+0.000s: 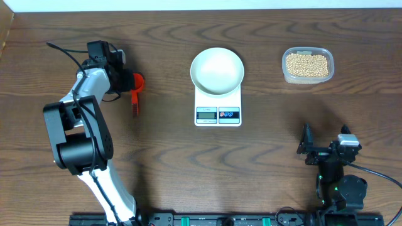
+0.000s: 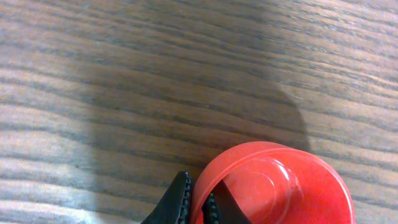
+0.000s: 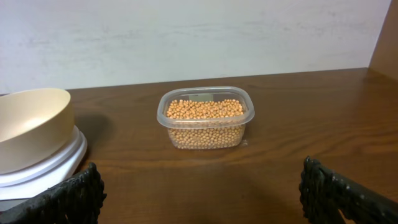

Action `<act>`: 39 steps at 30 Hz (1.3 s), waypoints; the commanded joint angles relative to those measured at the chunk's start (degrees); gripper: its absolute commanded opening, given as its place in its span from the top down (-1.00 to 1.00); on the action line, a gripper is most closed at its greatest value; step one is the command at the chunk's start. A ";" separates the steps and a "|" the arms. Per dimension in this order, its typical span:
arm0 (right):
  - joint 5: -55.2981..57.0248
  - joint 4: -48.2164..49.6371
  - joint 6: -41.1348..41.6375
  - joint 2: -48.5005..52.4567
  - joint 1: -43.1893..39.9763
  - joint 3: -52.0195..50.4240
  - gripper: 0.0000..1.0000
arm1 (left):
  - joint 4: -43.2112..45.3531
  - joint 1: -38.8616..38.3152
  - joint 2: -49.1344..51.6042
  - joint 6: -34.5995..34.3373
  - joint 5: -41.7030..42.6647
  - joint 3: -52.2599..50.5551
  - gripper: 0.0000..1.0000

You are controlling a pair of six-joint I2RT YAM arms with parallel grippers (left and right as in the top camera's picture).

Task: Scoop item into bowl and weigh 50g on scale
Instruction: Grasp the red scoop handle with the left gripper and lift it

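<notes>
A red scoop point(image 1: 135, 94) lies on the table at the left, with its cup point(image 2: 280, 186) filling the lower left wrist view. My left gripper point(image 1: 127, 80) point(image 2: 198, 185) is shut on the cup's rim, one finger inside and one outside. The white bowl point(image 1: 217, 69) point(image 3: 31, 124) sits empty on the white scale point(image 1: 218, 108) point(image 3: 59, 163) at the centre. Tan beans point(image 1: 307, 64) point(image 3: 205, 121) fill a clear tub at the back right. My right gripper point(image 1: 323, 150) point(image 3: 202, 183) is open and empty near the front right, facing the tub.
The clear plastic tub point(image 1: 286, 74) point(image 3: 163, 118) stands to the right of the scale. The left arm's body point(image 1: 78, 135) covers the front left of the table. A pale wall point(image 3: 199, 37) runs behind the table's far edge.
</notes>
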 commanded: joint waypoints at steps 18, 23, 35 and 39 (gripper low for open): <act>0.00 -0.28 -0.50 -0.31 0.59 -0.07 -0.99 | -17.46 0.98 -31.71 -55.98 -1.53 0.72 0.86; 1.70 4.52 -1.05 -0.31 0.52 -0.07 -0.99 | -25.62 -2.27 -35.82 -61.55 -1.33 0.72 0.85; -18.82 12.87 4.44 -0.26 0.52 -0.07 -0.99 | -25.88 -15.96 -35.36 -68.61 -1.62 0.70 0.86; -23.65 17.40 11.10 0.74 0.52 0.50 -0.99 | -22.60 -18.80 -35.34 -69.35 -1.88 0.70 0.85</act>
